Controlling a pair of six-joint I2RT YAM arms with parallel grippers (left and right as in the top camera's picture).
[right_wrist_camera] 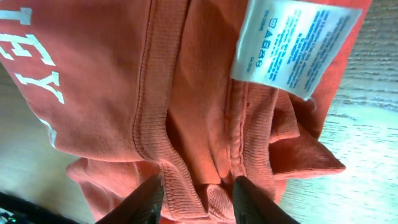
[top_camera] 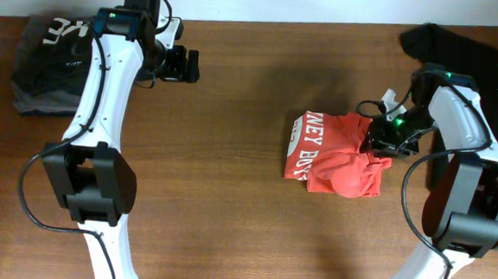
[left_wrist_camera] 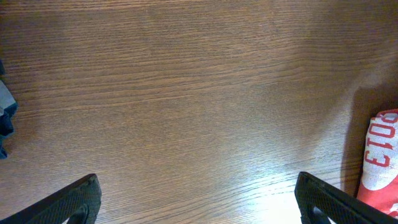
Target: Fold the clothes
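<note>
Right gripper (right_wrist_camera: 198,190) at the shirt (top_camera: 330,153) collar.
Its 2 fingers (right_wrist_camera: 146,200) straddle bunched ribbing, grip unclear; left gripper (left_wrist_camera: 198,186) hangs spread wide over the table (top_camera: 230,173), far left.

Left arm (top_camera: 105,87) extends forward from its base at the near edge and is slightly bent, with the wrist turned inward. The left gripper (top_camera: 181,64) has its jaws at full spread, with its fingertips (left_wrist_camera: 87,193) at opposite lower corners of the left wrist view. Right arm (top_camera: 460,118) rises from its base, then doubles back inward and down. The right gripper (top_camera: 379,140) points steeply downward, jaws part-way apart, with its fingers (right_wrist_camera: 140,200) low in the right wrist view.
</note>
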